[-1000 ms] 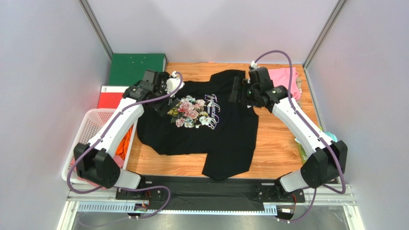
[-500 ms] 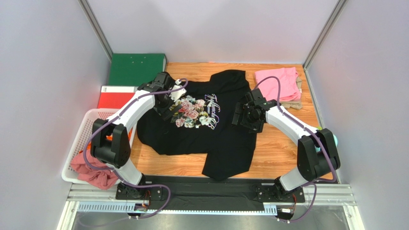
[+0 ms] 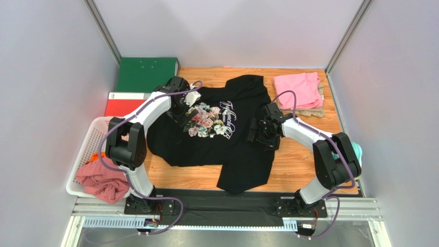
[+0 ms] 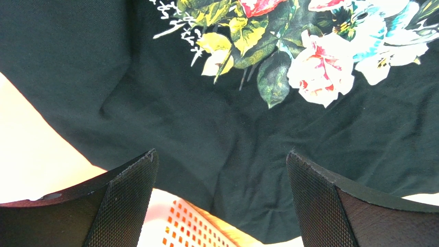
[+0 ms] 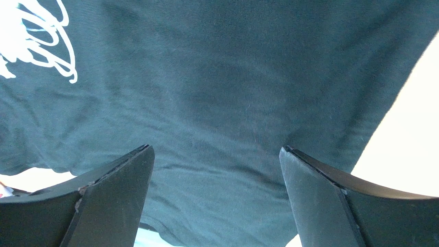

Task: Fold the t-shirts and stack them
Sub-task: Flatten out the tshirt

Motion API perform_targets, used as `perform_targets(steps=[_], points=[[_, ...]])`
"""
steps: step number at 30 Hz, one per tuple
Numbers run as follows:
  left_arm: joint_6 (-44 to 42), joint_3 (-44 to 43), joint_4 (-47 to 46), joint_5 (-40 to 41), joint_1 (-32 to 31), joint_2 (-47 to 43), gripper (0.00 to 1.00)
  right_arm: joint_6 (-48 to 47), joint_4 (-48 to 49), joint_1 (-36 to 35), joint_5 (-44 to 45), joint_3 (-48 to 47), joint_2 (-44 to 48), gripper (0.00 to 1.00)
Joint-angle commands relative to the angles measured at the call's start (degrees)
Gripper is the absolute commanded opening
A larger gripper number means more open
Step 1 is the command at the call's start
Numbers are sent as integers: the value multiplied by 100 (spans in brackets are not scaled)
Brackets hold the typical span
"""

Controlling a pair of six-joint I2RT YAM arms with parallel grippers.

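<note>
A large black t-shirt [image 3: 226,146] with a pink-rose print [image 3: 202,119] and white script lies spread on the wooden table. My left gripper [image 3: 179,109] hovers open over its left side beside the roses; nothing is between the fingers [image 4: 129,195], only black cloth [image 4: 216,128] under them. My right gripper [image 3: 260,131] hovers open above the shirt's right side, over plain black cloth [image 5: 232,103]. A folded pink shirt [image 3: 296,88] rests on a beige one [image 3: 312,112] at the back right. A dusty-rose shirt [image 3: 103,182] and an orange one [image 3: 96,156] lie in the basket.
A white mesh basket [image 3: 98,133] stands at the left edge. A green binder [image 3: 147,73] and a red binder [image 3: 123,104] lie at the back left. A teal bundle [image 3: 356,152] sits behind the right arm. Grey walls close in the table.
Both arms have folded in and lowered their grippers to hover over the black shirt. The right gripper came nearer, away from the pink shirt. The left arm shifted over the basket, uncovering more of the dusty-rose shirt.
</note>
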State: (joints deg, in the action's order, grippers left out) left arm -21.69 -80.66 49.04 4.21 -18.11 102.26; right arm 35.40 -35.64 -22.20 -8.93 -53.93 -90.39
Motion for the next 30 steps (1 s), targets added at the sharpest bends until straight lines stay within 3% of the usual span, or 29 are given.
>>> perform_targets(steps=[1,8,19,26,30], points=[[227,-222,106,-166,184,-127,100,116,382,13,-206,190,-181,100],[192,-178,168,-394,641,-416,100,152,75,136,233,584,38,100],[-98,419,273,-772,862,-1542,100,46,-619,435,717,1095,1383,100],[-177,578,502,-940,853,-1867,100,-86,-945,664,674,1175,1787,100],[-116,500,265,-825,853,-1631,100,81,-822,646,287,675,1753,100]])
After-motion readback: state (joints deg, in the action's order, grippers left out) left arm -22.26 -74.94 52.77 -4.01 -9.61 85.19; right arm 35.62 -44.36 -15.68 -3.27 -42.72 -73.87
